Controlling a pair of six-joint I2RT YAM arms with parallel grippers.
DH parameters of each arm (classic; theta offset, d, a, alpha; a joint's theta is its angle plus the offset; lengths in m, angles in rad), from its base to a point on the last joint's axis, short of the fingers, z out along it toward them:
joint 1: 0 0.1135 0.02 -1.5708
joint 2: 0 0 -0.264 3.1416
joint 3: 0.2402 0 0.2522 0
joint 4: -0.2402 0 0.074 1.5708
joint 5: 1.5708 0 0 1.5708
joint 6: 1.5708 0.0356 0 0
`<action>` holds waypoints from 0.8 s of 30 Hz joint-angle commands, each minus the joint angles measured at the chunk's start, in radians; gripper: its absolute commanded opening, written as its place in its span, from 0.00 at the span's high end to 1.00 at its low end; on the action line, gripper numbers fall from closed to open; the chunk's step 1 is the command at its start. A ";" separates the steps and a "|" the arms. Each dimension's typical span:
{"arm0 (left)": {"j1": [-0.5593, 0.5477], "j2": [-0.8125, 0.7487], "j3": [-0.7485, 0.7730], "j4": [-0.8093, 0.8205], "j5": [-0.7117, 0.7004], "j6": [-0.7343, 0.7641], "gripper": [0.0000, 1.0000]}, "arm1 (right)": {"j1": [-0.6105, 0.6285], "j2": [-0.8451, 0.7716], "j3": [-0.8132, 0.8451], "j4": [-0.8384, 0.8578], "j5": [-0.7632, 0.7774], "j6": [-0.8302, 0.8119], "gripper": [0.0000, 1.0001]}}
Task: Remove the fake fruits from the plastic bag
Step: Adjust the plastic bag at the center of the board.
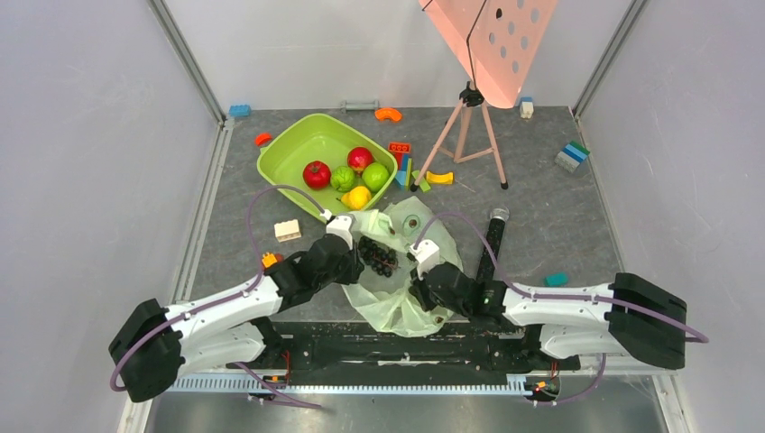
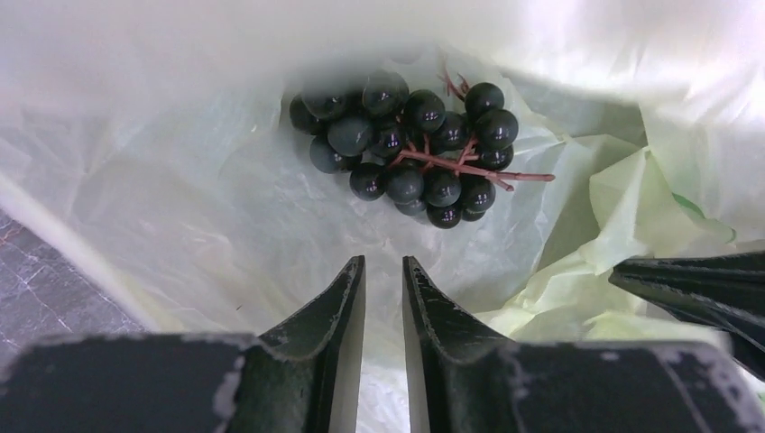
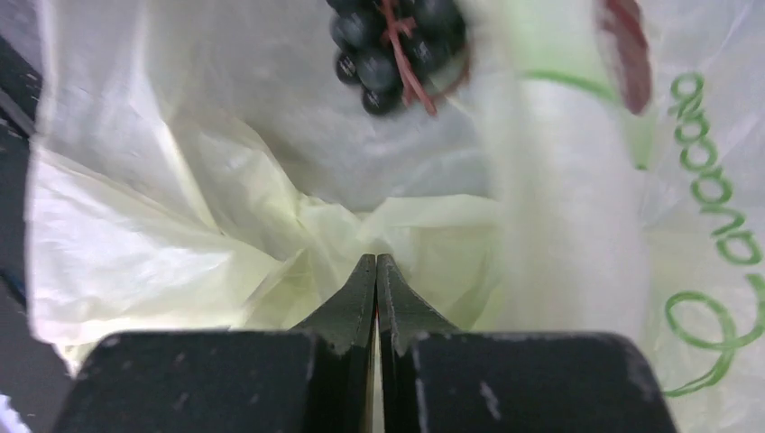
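The plastic bag (image 1: 408,308) lies crumpled between my two arms. The black grape bunch (image 1: 377,255) lies inside its open mouth and shows in the left wrist view (image 2: 410,149) and the right wrist view (image 3: 397,41). A green avocado half (image 1: 412,221) is printed on the bag's far side. My left gripper (image 2: 383,260) reaches into the bag (image 2: 180,189) just short of the grapes, its jaws a narrow gap apart and empty. My right gripper (image 3: 376,256) is shut on a fold of the bag (image 3: 180,225) at its near right side.
The lime-green tub (image 1: 289,149) behind the bag holds a red tomato (image 1: 316,173), a red apple (image 1: 360,159), two green fruits (image 1: 375,176) and a yellow pear (image 1: 357,198). A tripod (image 1: 460,135) with a pink board, a black cylinder (image 1: 492,239) and loose bricks (image 1: 287,230) stand around.
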 commanded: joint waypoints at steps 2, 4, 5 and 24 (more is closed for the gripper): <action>0.001 -0.033 -0.029 0.052 0.018 -0.055 0.73 | 0.046 -0.021 -0.131 0.171 0.076 0.107 1.00; 0.000 -0.039 -0.041 0.064 0.028 -0.056 0.74 | 0.070 -0.005 -0.161 0.180 0.090 0.123 1.00; 0.000 -0.040 -0.046 0.072 0.034 -0.056 0.74 | 0.086 0.007 -0.174 0.193 0.098 0.129 1.00; -0.023 -0.131 -0.085 0.158 0.146 -0.045 0.77 | 0.182 -0.002 -0.050 0.094 0.354 0.234 0.66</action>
